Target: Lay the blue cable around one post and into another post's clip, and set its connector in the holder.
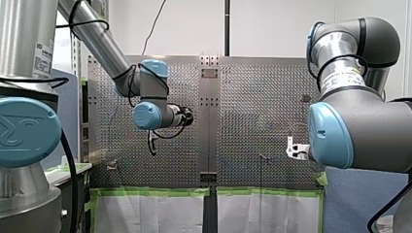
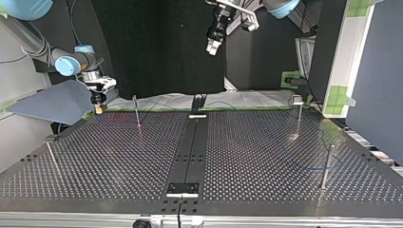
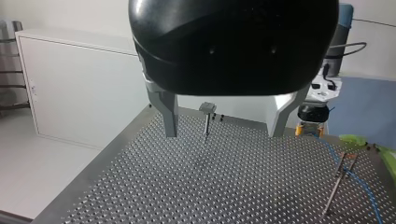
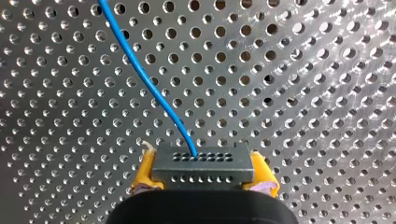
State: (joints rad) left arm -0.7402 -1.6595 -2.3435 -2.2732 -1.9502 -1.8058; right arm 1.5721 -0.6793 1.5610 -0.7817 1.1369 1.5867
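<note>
Yellow-padded right gripper (image 4: pixel 201 183) pinches the connector (image 4: pixel 201 162), blue cable (image 4: pixel 145 77) leading off it. Left gripper (image 3: pixel 224 128) fingers (image 3: pixel 169 116) spread wide, apparently well above the table (image 3: pixel 187 182).

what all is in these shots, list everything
table: one, silver perforated metal, fills the lower half of the top view
black strip: one, black, down the table's middle
posts: four, thin metal, upright, two on each side of the strip
cable: one, blue, runs from the connector across the table
connector: one, grey, between my right gripper's pads
cabinet: one, white, beyond the table in the left wrist view
green tape: several strips, green, along the table's lower edge in the front view
my left gripper: one, black with metal fingers, open above the table
my right gripper: one, yellow pads, shut on the connector
</note>
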